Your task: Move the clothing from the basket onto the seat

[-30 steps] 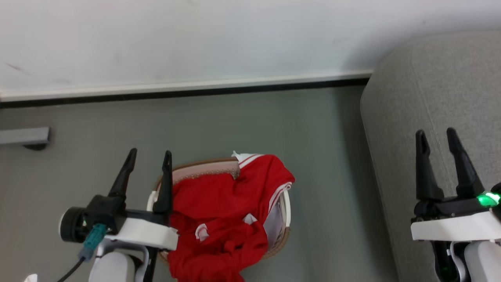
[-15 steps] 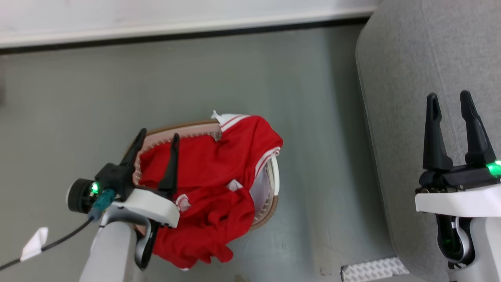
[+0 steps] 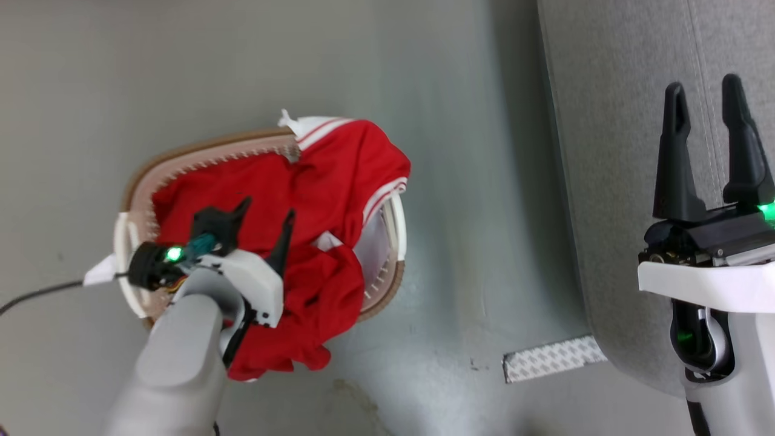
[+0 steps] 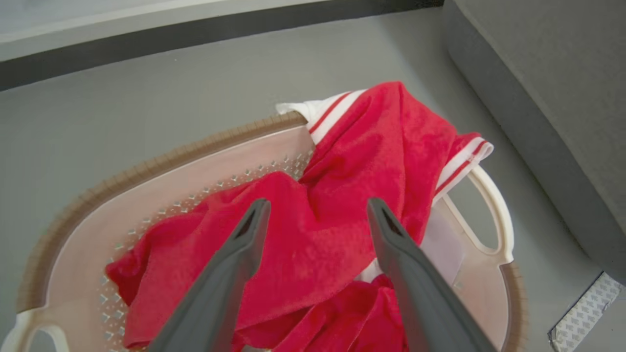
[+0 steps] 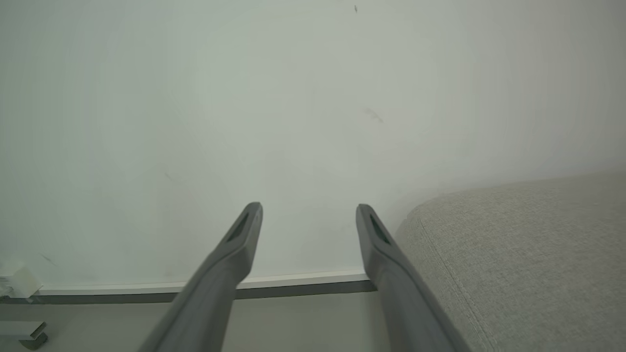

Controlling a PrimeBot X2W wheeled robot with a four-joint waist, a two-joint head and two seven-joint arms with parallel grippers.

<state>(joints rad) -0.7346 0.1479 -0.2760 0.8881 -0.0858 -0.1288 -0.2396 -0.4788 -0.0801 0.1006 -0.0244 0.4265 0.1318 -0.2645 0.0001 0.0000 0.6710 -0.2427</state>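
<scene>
The red clothing (image 3: 327, 206) with white stripe trim fills the cream basket (image 3: 200, 152) on the floor and spills over its near and right rims. My left gripper (image 3: 266, 211) hangs open just above the heap, fingers pointing down into it. In the left wrist view the same gripper (image 4: 315, 209) frames the red clothing (image 4: 342, 195) inside the basket (image 4: 146, 171), nothing between the fingers. My right gripper (image 3: 702, 91) stands open over the light-grey seat (image 3: 611, 121) at the right, holding nothing. The right wrist view shows that gripper (image 5: 309, 210) against a pale wall, the seat (image 5: 513, 244) at its lower right.
A grey floor (image 3: 460, 181) lies between basket and seat. A patterned tape strip (image 3: 554, 358) is stuck to the floor by the seat's corner. A black cable (image 3: 36, 297) trails left from my left wrist. A wall and baseboard (image 5: 303, 283) stand beyond.
The head camera has tilted down, so wall and baseboard left the view. My left gripper went from beside the basket's left rim to over the red heap, lower. The right gripper stayed open.
</scene>
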